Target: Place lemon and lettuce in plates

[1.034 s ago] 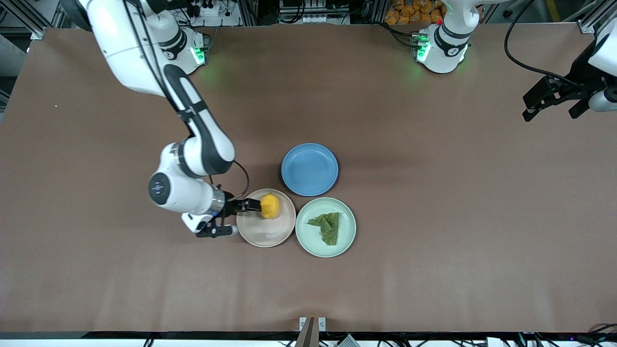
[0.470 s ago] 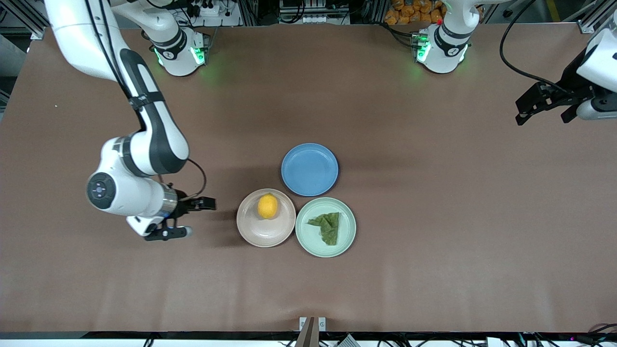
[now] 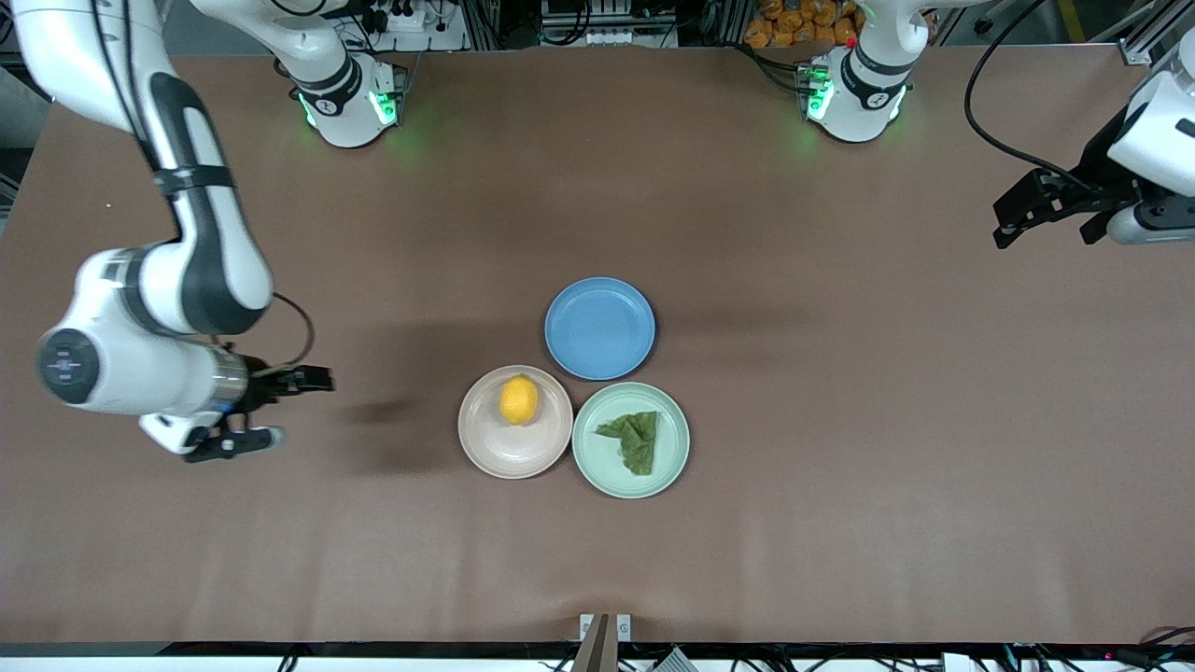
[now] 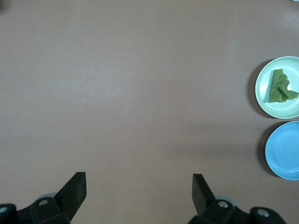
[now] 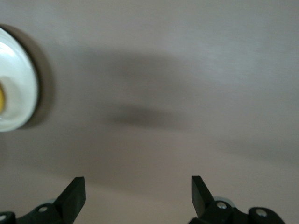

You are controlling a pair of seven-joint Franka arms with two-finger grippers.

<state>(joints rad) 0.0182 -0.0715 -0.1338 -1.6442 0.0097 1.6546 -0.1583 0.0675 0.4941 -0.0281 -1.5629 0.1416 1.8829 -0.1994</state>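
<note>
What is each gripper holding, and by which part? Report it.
Nothing. The right gripper and left gripper are both open and empty, over bare table.

The right gripper (image 3: pixel 280 408) hangs with fingers spread at the right arm's end of the bench. The left gripper (image 3: pixel 1046 220), fingers also spread, waits at its own end.

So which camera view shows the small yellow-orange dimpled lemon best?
The front view: the small yellow-orange lemon shows whole, lying in the pale pink-beige round plate. The right wrist view catches only a yellow sliver at the picture's edge. The left wrist view shows no lemon.
</note>
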